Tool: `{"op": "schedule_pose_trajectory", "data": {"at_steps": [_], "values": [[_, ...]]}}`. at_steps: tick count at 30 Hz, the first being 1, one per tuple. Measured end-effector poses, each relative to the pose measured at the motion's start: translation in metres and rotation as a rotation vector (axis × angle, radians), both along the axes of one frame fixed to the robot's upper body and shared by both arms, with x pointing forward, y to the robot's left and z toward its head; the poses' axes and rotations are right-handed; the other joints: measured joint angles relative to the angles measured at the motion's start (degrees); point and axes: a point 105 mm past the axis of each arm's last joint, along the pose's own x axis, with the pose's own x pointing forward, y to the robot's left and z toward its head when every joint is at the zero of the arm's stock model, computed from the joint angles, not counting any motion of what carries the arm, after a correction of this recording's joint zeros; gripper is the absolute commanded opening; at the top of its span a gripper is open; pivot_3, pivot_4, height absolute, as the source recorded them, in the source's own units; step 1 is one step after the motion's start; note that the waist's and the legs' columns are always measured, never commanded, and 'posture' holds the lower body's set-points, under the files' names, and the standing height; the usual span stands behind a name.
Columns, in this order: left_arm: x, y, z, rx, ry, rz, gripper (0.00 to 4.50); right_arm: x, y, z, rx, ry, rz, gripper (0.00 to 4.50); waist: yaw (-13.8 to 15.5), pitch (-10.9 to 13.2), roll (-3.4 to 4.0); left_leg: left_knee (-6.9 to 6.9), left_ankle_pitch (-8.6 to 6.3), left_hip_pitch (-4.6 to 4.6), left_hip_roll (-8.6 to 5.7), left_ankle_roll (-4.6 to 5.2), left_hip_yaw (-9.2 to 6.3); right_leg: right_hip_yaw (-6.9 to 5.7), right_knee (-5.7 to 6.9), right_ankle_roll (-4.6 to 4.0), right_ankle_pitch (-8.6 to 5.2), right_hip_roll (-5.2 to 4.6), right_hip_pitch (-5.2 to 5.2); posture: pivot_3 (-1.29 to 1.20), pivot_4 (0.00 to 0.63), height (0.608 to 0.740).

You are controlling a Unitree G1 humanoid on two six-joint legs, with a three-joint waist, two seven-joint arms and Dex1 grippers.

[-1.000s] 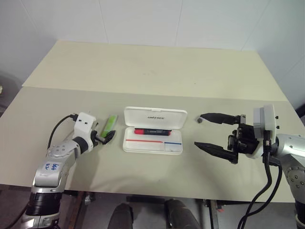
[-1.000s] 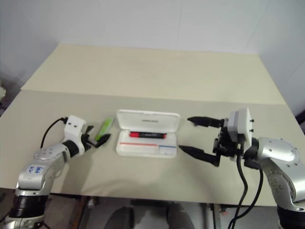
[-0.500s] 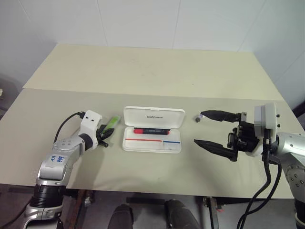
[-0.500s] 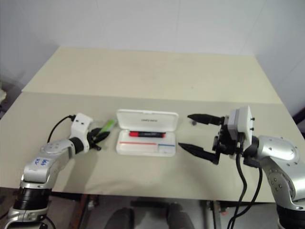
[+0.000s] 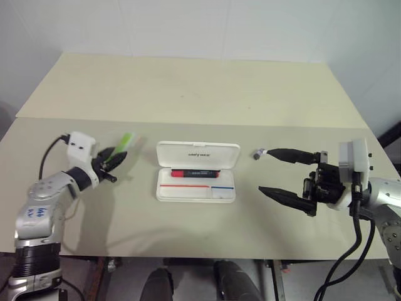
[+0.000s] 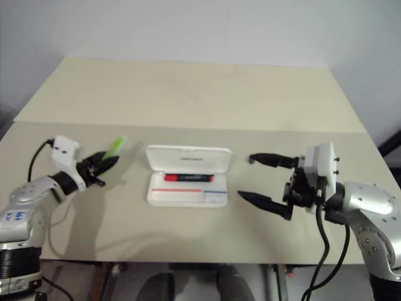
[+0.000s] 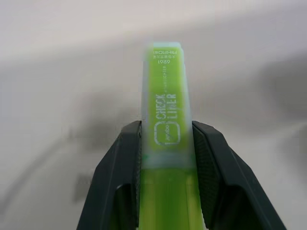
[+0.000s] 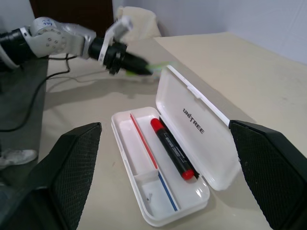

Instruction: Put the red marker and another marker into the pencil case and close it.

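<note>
We are seeing the left gripper point(image 5: 114, 159) clenching its jaws on the light green marker point(image 7: 165, 139), one black finger point(image 7: 120, 177) pressing each side of the barrel in the left wrist view. The marker is sticking out forward past the fingertips, its far end point(image 5: 126, 138) pointing up and away from the robot, and it is hanging clear above the tabletop point(image 5: 188, 88), not touching it. This is happening well to the left of the pencil case point(image 5: 197, 180), with bare tabletop between them.

The pencil case is lying open near the middle of the tabletop, the lid point(image 5: 198, 153) folded back on the far side with small dark lettering showing on it. The red marker point(image 5: 195, 173) is lying inside the tray along the hinge side, red cap toward the left, black barrel running to the right. Red and blue stripes are showing on the tray floor nearer the robot.

The right gripper point(image 5: 281, 175) is hovering to the right of the case, pointing left toward it, jaws spread wide and grasping nothing; we are seeing one finger point(image 5: 287, 154) farther away and the other nearer the robot. A small grey-black bit point(image 5: 256, 153) is lying on the tabletop just beside the far fingertip; we cannot tell whether they are touching. In the right wrist view the open case and red marker point(image 8: 173, 154) are sitting between the two fingers, apart from both.
</note>
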Motion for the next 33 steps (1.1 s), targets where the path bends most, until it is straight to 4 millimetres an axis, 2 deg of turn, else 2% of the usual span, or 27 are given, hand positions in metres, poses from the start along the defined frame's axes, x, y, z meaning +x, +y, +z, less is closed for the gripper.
{"op": "schedule_pose_trajectory", "data": {"at_steps": [4,6,9,16,23,29,33], "values": [[-0.022,-0.014,0.033,0.096,-0.128,-0.267,1.08,0.000,-0.001,0.000,-0.001,-0.003,-0.009,4.50,0.8,0.0,0.05,-0.25,-0.11,-0.05,0.10,-0.07,0.03,-0.10,-0.36,-0.15,-0.14,0.01,-0.07,0.00,0.150,0.740],[-0.034,-0.026,0.040,0.168,-0.169,-0.407,1.08,0.001,-0.001,0.000,0.005,-0.006,-0.026,4.50,1.0,0.0,0.07,-0.23,-0.19,-0.20,0.11,-0.07,0.06,-0.09,-0.37,-0.17,-0.22,0.00,-0.21,0.00,0.150,0.740],[-0.050,-0.050,0.043,0.225,-0.200,-0.596,1.08,0.000,0.003,-0.001,0.002,-0.011,-0.028,4.50,1.4,0.0,0.08,-0.03,-0.20,-0.91,0.11,-0.07,0.05,-0.12,-0.24,-0.15,-0.21,-0.04,-0.87,0.00,0.150,0.740],[-0.058,-0.086,0.031,0.290,-0.094,-0.786,1.08,-0.004,0.002,-0.009,-0.008,0.013,-0.051,4.50,1.9,0.0,0.09,0.11,-0.20,-0.84,0.09,-0.02,0.08,-0.07,-0.11,-0.11,-0.19,0.02,-0.82,0.00,0.150,0.740],[-0.058,-0.135,0.004,0.182,-0.043,-0.973,1.08,-0.018,-0.007,-0.024,-0.031,0.064,-0.039,4.50,2.5,0.1,0.08,0.63,-0.21,-0.85,0.07,0.00,0.05,-0.07,0.24,-0.07,-0.17,0.09,-0.77,0.00,0.150,0.740],[-0.040,-0.144,-0.018,0.270,0.026,-0.979,1.08,-0.018,-0.010,-0.023,-0.035,0.043,-0.068,4.50,2.2,0.1,0.07,0.99,-0.15,-0.77,0.04,0.12,0.10,0.09,0.59,0.11,-0.07,0.14,-0.69,0.00,0.150,0.740],[-0.032,-0.142,-0.037,0.352,0.085,-0.955,1.08,-0.018,-0.007,-0.021,-0.035,0.023,-0.086,4.50,2.2,0.1,0.08,0.99,-0.11,-0.78,0.03,0.15,0.07,0.09,0.64,0.13,-0.05,0.16,-0.72,0.00,0.150,0.740]]}}
